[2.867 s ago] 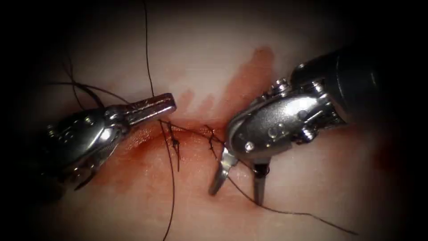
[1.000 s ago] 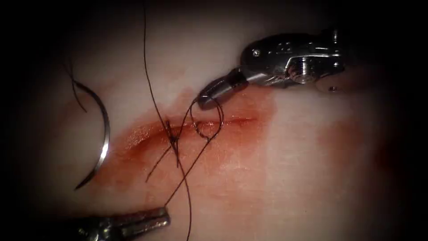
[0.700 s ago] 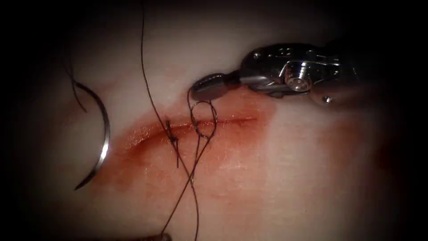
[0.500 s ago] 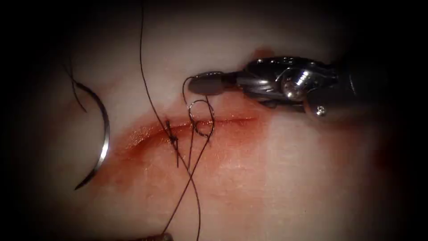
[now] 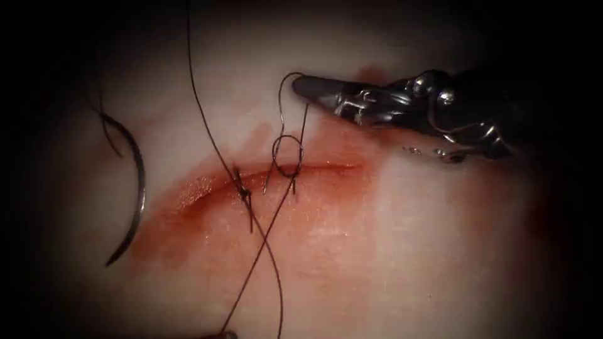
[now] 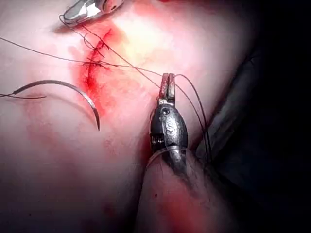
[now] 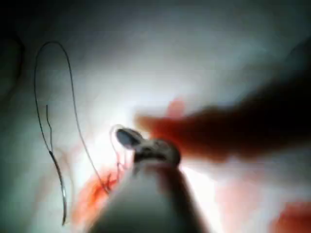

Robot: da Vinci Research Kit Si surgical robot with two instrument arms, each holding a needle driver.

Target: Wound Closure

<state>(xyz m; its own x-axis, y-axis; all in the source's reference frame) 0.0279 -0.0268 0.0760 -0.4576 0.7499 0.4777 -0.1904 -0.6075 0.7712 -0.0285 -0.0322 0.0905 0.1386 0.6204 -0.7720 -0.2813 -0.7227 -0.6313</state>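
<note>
Glossy metal tools point(image 5: 402, 107) and needle point(image 5: 135, 188); thin dark matt thread point(image 5: 264, 232); tissue point(image 5: 389, 251) moist, sheeny, red-stained.

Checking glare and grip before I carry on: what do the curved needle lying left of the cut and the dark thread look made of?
The curved needle, lying free on the tissue left of the cut, looks like polished steel: a bright glint runs along its curve. The dark thread looks thin, matte and slightly stiff, holding an open loop; its fibre can't be told. Right tool and left tool are each shut on thread.

No text, label or number is legible.
</note>
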